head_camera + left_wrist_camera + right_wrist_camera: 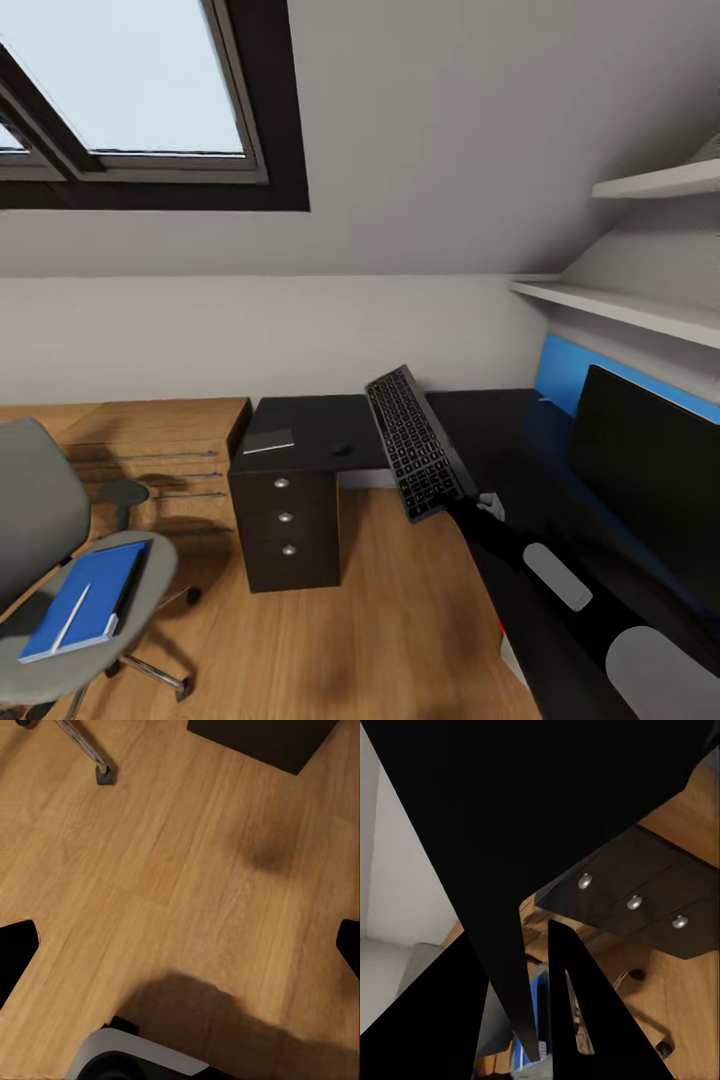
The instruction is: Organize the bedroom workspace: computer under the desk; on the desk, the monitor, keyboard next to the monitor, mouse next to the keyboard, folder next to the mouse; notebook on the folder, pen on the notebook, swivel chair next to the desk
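I have the flat dark rectangular keyboard (418,445) lifted at centre frame, gripped at its near end by my right tool (478,503), tilted above the long black-topped desk (310,425); it is not yet laid down. My left tool (180,945) hangs spread apart over bare wood floor.

Done, as I judge it: the one big black flat monitor (645,455) stands on the desk at right. The single small dark oval mouse (342,449) and one thin grey notebook (268,441) lie on the desk's left end.

Left to do: the one bright blue folder (88,597), with one thin white pen (72,618) on it, sits on the grey swivel chair (40,520) at lower left. I cannot see the computer.
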Robot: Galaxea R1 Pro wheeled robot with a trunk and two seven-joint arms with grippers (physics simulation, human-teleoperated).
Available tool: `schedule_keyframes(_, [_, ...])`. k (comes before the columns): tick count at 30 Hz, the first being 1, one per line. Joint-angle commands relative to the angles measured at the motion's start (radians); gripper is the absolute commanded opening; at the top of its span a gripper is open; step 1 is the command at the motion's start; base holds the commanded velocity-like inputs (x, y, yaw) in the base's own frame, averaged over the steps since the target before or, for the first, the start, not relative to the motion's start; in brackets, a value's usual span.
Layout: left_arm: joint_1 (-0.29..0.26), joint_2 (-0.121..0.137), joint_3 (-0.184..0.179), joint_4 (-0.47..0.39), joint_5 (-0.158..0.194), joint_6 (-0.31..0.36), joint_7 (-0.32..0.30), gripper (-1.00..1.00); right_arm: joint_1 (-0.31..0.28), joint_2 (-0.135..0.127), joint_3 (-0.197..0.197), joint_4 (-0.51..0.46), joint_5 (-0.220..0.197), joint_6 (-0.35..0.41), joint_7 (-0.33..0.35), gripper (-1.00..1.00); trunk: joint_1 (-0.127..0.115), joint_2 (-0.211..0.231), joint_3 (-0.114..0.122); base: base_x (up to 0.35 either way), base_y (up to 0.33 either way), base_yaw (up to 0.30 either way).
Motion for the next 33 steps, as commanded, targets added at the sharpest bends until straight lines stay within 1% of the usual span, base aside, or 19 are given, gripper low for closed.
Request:
schedule_keyframes(1, [0.0, 0.001, -0.007, -0.001, 0.011, -0.002, -0.004, 1.0, -0.001, -0.001, 0.004, 0.001, -0.011, 0.001, 0.002, -1.0, 0.0, -0.002, -0.002, -0.335, -0.001, 0.0])
schedule_keyframes(8, [0.0, 0.0, -0.007, -0.001, 0.011, -0.002, -0.004, 1.0, -0.001, 0.0, 0.004, 0.004, -0.011, -0.004, 0.002, -1.0, 0.0, -0.002, -0.002, -0.336, -0.032, 0.0])
schedule_keyframes(19, [0.0, 0.0, -0.007, -0.001, 0.012, -0.002, -0.004, 1.0, -0.001, -0.001, 0.003, 0.004, -0.011, -0.004, 0.005, -1.0, 0.0, -0.002, -0.002, -0.326, -0.101, 0.0])
schedule_keyframes(24, [0.0, 0.001, -0.006, -0.001, 0.013, -0.002, -0.004, 1.0, 0.0, -0.001, 0.003, 0.006, -0.011, -0.003, 0.009, -1.0, 0.0, -0.002, -0.002, -0.132, -0.202, 0.0])
schedule_keyframes(33, [0.0, 0.001, -0.006, -0.001, 0.014, -0.003, -0.004, 1.0, 0.0, -0.002, 0.002, 0.006, -0.014, 0.0, 0.012, -1.0, 0.0, -0.002, -0.002, -0.019, -0.034, 0.0])
